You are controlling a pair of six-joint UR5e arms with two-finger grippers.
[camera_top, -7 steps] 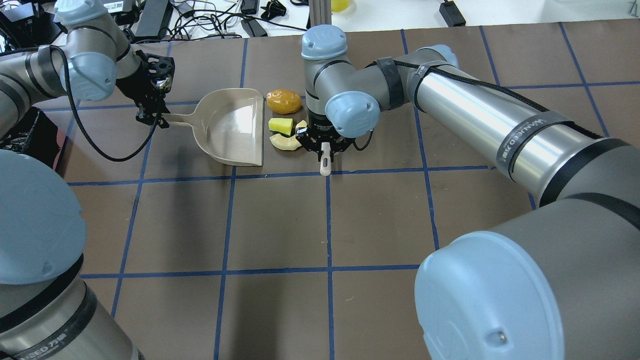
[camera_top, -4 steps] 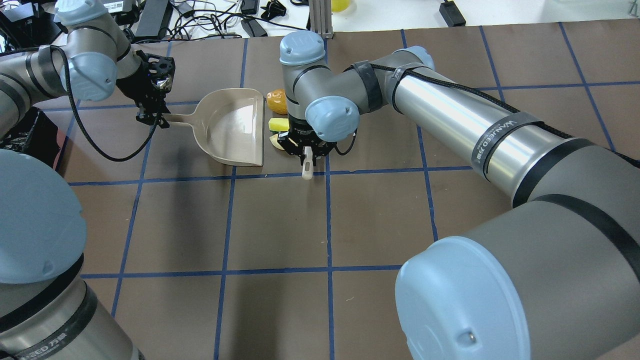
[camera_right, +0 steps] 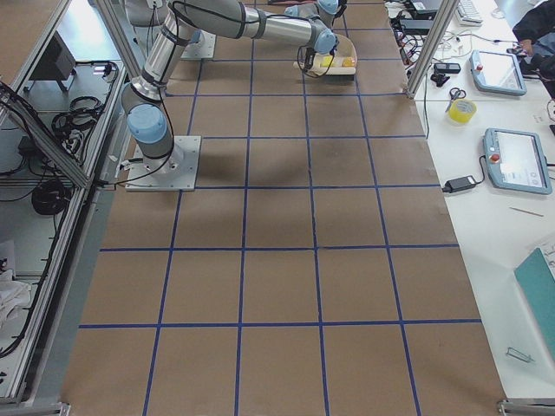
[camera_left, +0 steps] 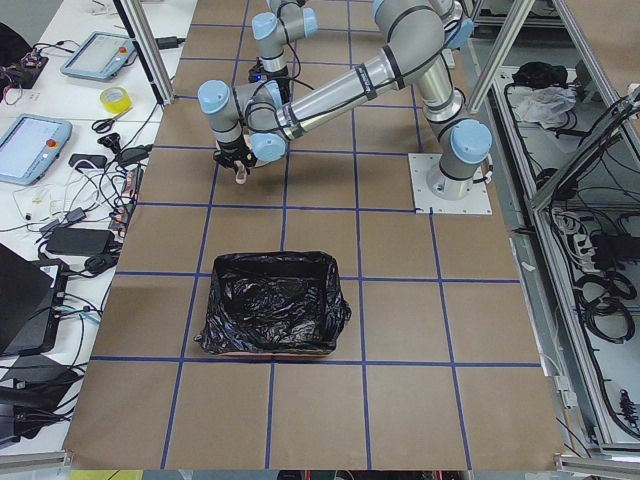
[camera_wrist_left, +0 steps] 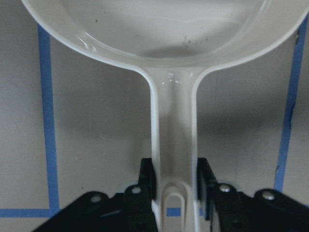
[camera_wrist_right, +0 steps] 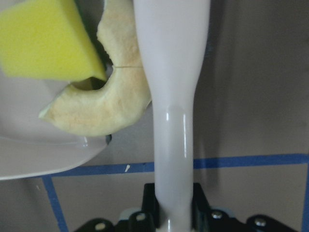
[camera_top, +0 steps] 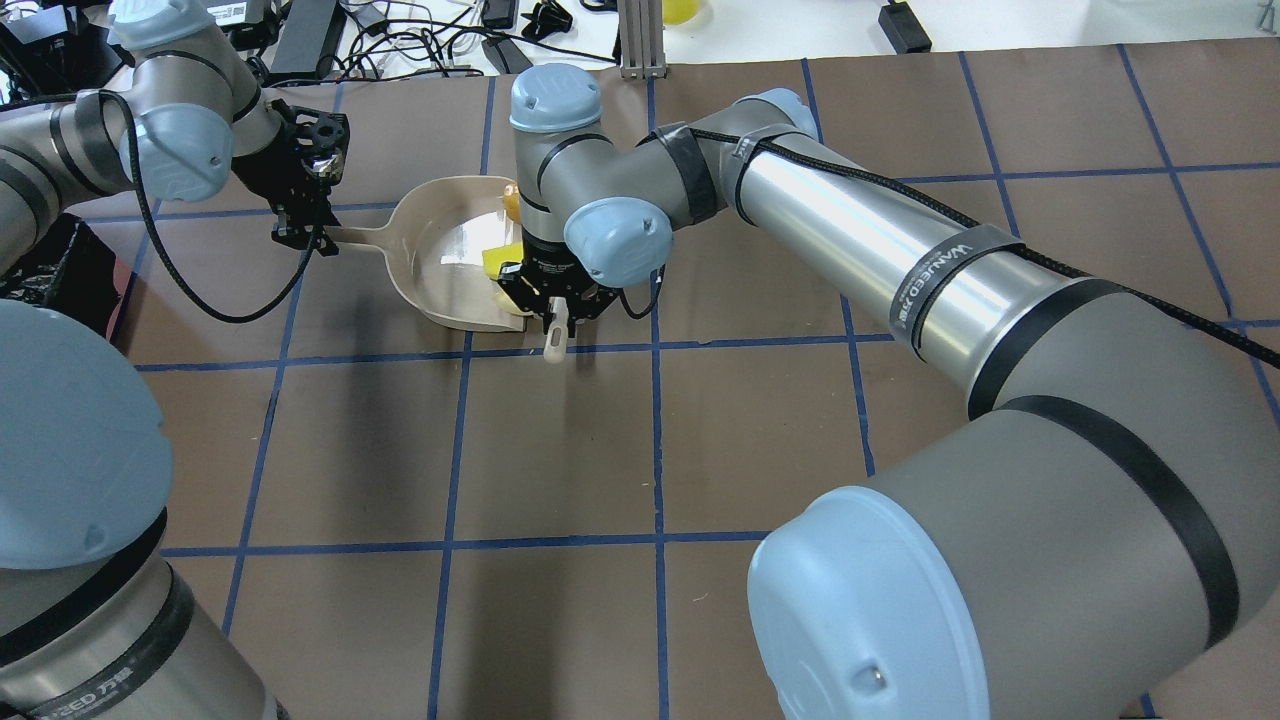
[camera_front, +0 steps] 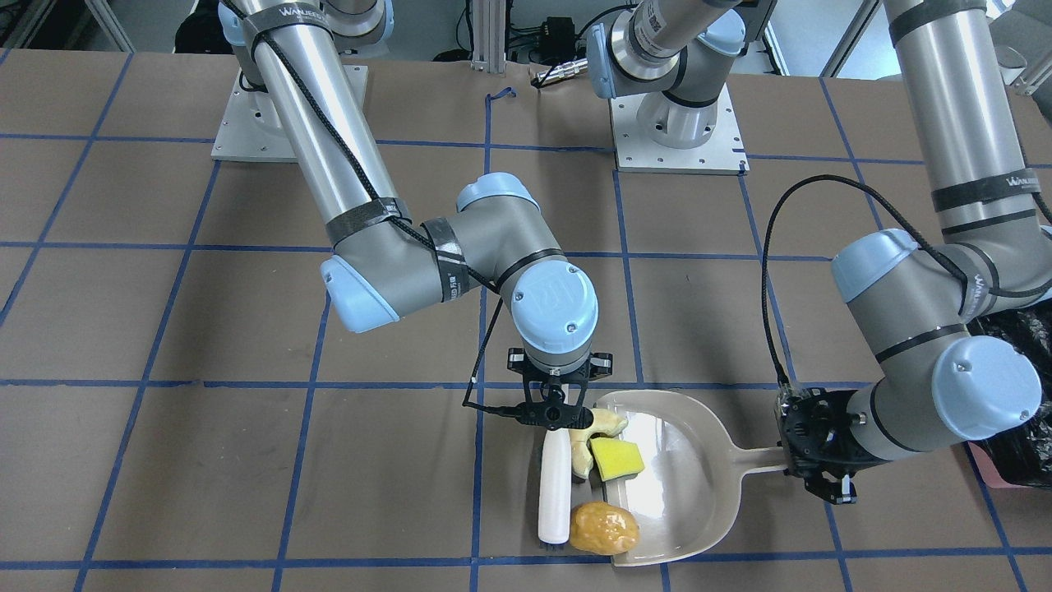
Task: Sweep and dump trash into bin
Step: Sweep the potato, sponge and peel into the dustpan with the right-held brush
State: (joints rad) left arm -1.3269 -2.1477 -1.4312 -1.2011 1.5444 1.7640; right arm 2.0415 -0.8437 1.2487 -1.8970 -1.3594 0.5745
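My right gripper (camera_front: 552, 415) is shut on the beige brush (camera_front: 555, 485), which stands along the mouth of the beige dustpan (camera_front: 682, 493). The bright yellow wedge (camera_front: 618, 459) lies just inside the pan's lip. The pale yellow peel (camera_front: 582, 460) sits between brush and lip, close up in the right wrist view (camera_wrist_right: 106, 101). The golden-brown lump (camera_front: 604, 528) rests at the lip's end, beside the bristles. My left gripper (camera_front: 809, 477) is shut on the dustpan handle (camera_wrist_left: 173, 135). The pink bin with its black bag (camera_left: 270, 310) stands apart on my left.
The bin's edge shows at the right border of the front view (camera_front: 1015, 444). Cables and devices lie beyond the table's far edge (camera_top: 420, 40). The table is brown with a blue tape grid (camera_top: 655, 450).
My right arm has swept the brush left toward the dustpan, pushing the three trash pieces up to and onto its lip. The left arm and dustpan have stayed put.
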